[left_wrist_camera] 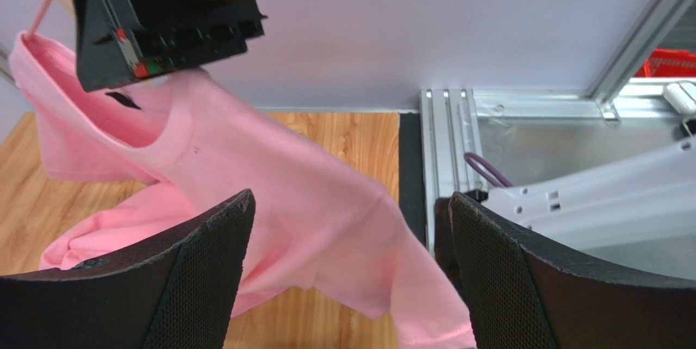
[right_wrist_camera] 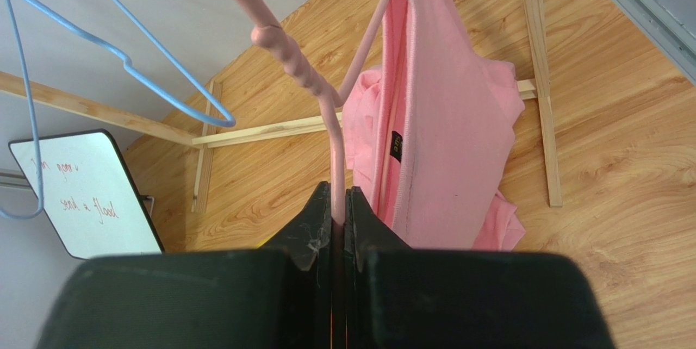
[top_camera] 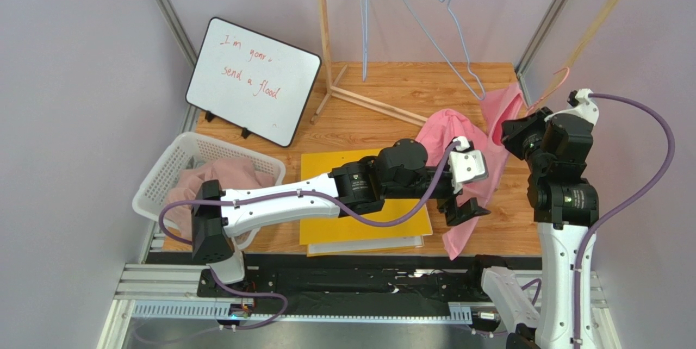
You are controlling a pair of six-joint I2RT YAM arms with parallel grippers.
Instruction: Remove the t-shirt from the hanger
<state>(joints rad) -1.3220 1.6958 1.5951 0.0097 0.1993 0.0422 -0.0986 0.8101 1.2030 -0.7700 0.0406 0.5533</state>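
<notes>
The t-shirt (top_camera: 439, 130) hung at about 3 o'clock over the table (top_camera: 392, 80) in your top view. It was draped from the pink hanger (right_wrist_camera: 327, 112), with its lower part trailing toward 5 o'clock past the table's near edge. Your right gripper (right_wrist_camera: 335, 194) had its fingers pressed together on the hanger's wire below the hook and held it up above the wood. In the right wrist view the shirt hung on the 1 o'clock side of that wire, with its collar label showing. Your left gripper (left_wrist_camera: 350, 202) stood spread wide with nothing pinched. It faced the shirt's shoulder and sleeve, and the cloth lay beyond the pads. Whether the left pad brushed the cloth, you could not tell. A yellow folder (top_camera: 327, 171) lay near the table's centre. A white basket (top_camera: 167, 171) holding pink cloth sat at 9 o'clock. A whiteboard (top_camera: 253, 80) with red writing leaned at 10 o'clock, and the wooden rack (top_camera: 323, 23) stood at 12 o'clock.
</notes>
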